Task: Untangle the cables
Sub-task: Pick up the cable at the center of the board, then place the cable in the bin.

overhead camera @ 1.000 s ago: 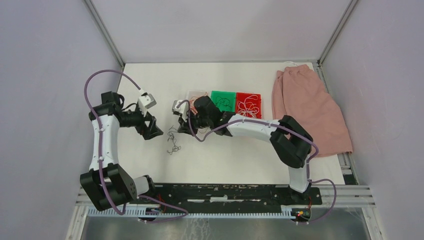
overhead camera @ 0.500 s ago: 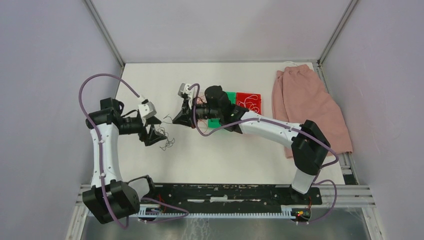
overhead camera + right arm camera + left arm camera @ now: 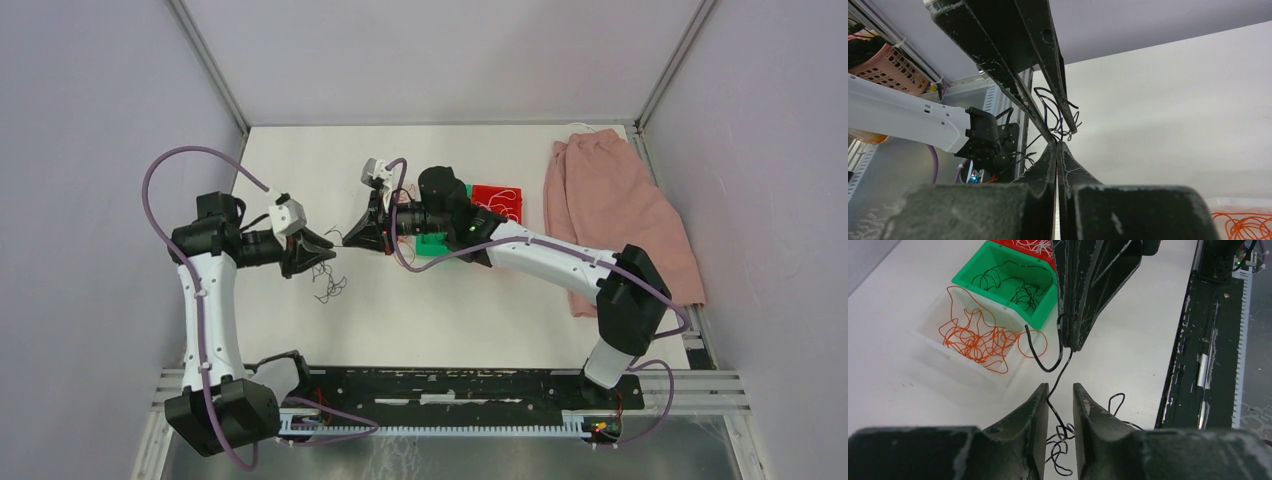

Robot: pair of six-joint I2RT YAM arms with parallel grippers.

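Lavender walls and aluminium frame posts are boxing in a white counter, with a black rail running along its near edge. Left of centre, the left gripper is hanging above the counter with its jaws a narrow gap apart, a black cable running through that gap. Below it the cables, a small dark clump, are trailing onto the counter. Nearly tip to tip with it, the right gripper is pressing its jaws together on the same black cable. Behind are sitting a clear bin of orange strands, a green bin of black ones and a red bin. A pink cloth is lying along the right edge. The widest open stretch of counter is lying between the bins and the near rail.
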